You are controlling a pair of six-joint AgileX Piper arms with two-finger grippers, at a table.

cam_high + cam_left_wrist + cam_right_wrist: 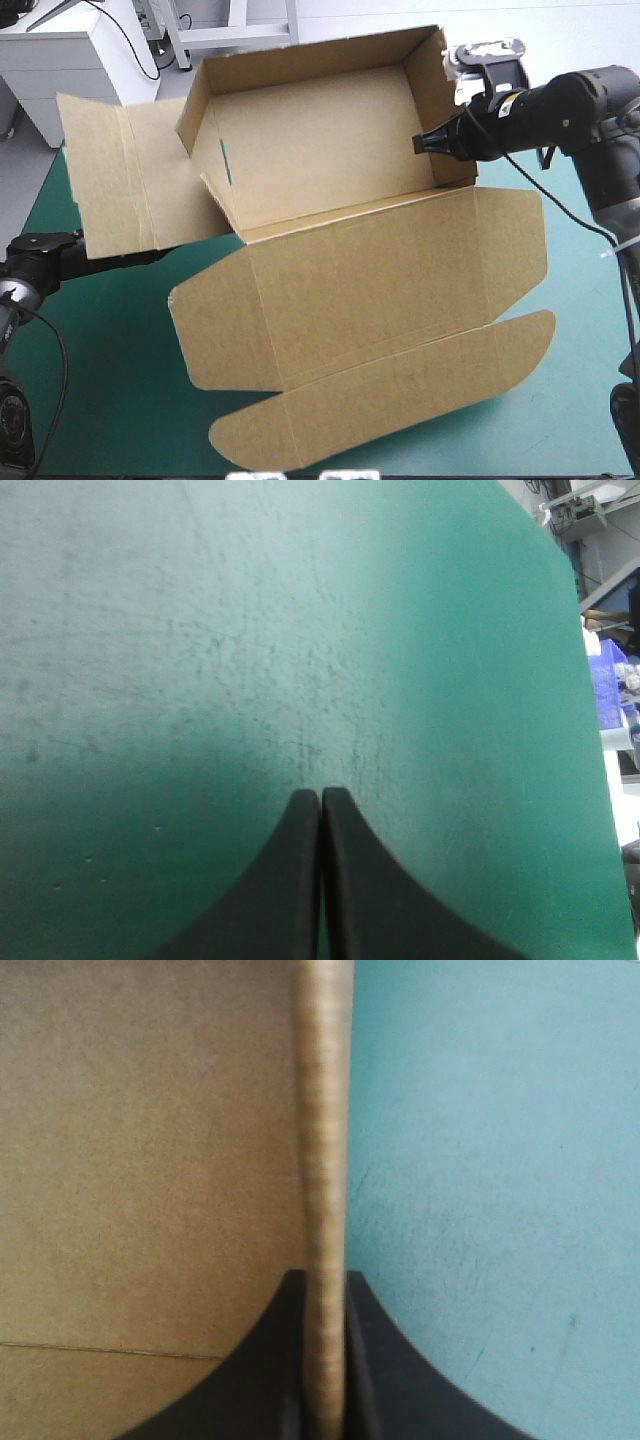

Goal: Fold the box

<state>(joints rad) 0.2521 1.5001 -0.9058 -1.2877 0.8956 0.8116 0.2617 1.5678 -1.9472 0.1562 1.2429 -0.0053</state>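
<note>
While my right jaws pinch almost closed on the right wall (432, 100) of the box (340, 270), its cut edge (325, 1110) running straight out between them, the tray is only half made. In the upper centre of the high frame the back wall (320, 50) is up and the right wall is up. The left wall (198, 105) is folded outward, and I'd judge it is not tucked. The big side panel (110, 180) at upper left is spread out loose. The lid (380, 280) lies flat toward lower centre, its rounded flap (380, 395) near the bottom edge. My left jaws are pressed together on nothing, with bare teal-green tabletop (300, 630) ahead of them. What's left, I reckon, is folding that panel in and locking the walls.
</note>
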